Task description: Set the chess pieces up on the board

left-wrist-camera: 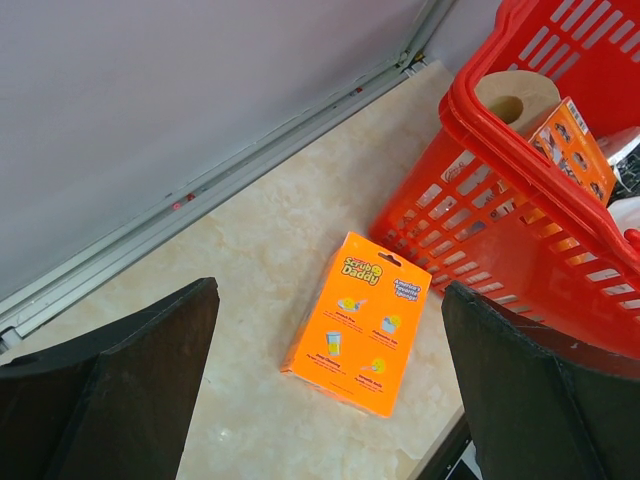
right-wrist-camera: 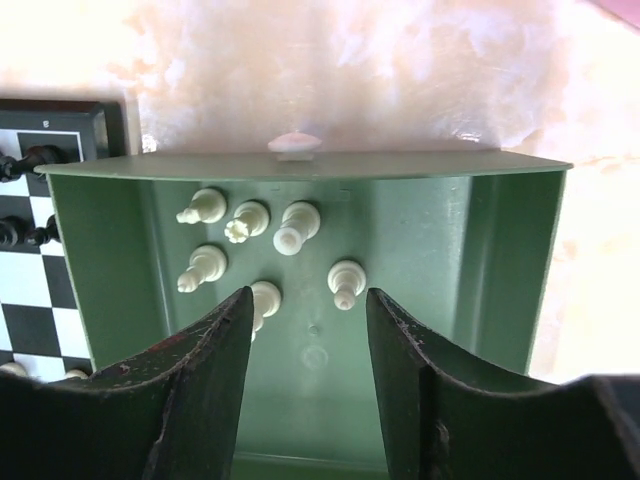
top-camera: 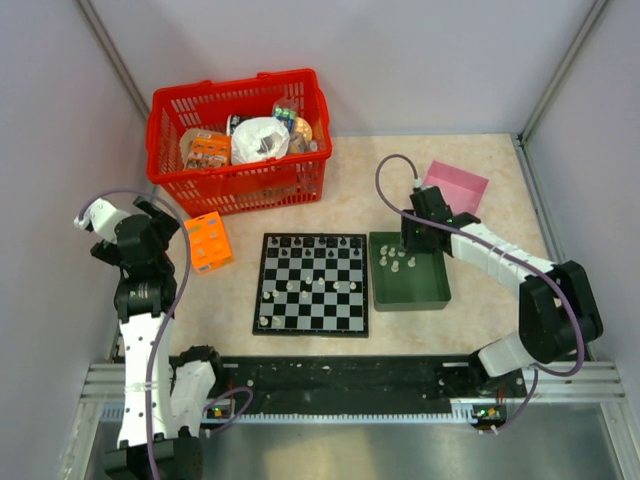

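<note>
The checkered board (top-camera: 311, 284) lies at the table's middle, with black pieces (top-camera: 312, 242) along its far rows and a few white pieces (top-camera: 297, 287) scattered on it. Several white pieces (right-wrist-camera: 292, 227) lie in the dark green tray (top-camera: 409, 272) right of the board. My right gripper (right-wrist-camera: 308, 300) is open and empty, hanging over the tray's inside, with a white pawn (right-wrist-camera: 345, 281) just ahead between the fingers. In the top view the right gripper (top-camera: 412, 238) sits over the tray's far end. My left gripper (left-wrist-camera: 330, 400) is open and empty, far left, over bare table.
A red basket (top-camera: 238, 140) with groceries stands at the back left. An orange sponge box (top-camera: 208, 242) lies between it and the board, also in the left wrist view (left-wrist-camera: 358, 322). A pink open box lies behind the tray. Walls enclose the table.
</note>
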Tool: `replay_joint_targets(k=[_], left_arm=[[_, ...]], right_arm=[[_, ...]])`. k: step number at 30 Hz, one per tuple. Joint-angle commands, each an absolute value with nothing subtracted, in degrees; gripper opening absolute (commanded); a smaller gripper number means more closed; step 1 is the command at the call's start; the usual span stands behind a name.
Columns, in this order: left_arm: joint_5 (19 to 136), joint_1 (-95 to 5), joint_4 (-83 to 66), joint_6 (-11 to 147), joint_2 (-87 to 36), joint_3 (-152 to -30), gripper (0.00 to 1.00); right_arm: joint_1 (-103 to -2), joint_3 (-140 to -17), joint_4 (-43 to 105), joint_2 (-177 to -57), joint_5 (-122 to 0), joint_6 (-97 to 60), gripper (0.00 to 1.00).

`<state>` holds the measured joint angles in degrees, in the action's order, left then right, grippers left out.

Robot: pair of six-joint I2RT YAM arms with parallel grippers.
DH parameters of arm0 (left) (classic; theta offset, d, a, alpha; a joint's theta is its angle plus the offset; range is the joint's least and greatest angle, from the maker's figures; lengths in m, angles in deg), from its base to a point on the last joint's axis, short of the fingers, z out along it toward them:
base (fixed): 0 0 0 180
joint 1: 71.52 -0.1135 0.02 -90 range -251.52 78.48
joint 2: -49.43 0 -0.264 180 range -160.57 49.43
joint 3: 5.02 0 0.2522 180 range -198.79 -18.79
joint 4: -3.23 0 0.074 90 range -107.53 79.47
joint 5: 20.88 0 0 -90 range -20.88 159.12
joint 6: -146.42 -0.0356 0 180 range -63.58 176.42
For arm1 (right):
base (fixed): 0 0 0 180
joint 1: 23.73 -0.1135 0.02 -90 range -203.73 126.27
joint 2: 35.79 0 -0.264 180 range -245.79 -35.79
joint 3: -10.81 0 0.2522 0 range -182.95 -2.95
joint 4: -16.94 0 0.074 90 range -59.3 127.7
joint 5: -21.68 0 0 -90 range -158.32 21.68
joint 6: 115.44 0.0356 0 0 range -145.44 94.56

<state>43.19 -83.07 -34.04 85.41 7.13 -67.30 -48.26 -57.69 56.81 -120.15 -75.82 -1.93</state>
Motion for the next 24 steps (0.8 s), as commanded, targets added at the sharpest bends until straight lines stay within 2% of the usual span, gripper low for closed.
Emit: replay_joint_targets(k=[1,9,24], left_arm=[[43.89,-83.29,-30.92,85.86,7.07,-67.04,0.99],[43.72,-83.38,-30.92,85.25,7.25,-66.77,0.99],[44.16,-83.3,-30.57,85.07,7.07,-66.25,0.99]], right_arm=[[-47.55,-57.27,55.49,-119.37,-77.98,-3.2,0.48],[-46.93,-56.92,55.49,-121.84,-77.9,-3.56,0.42],[-46.85,-55.86,55.31,-125.26,-77.54,-4.08,0.38]])
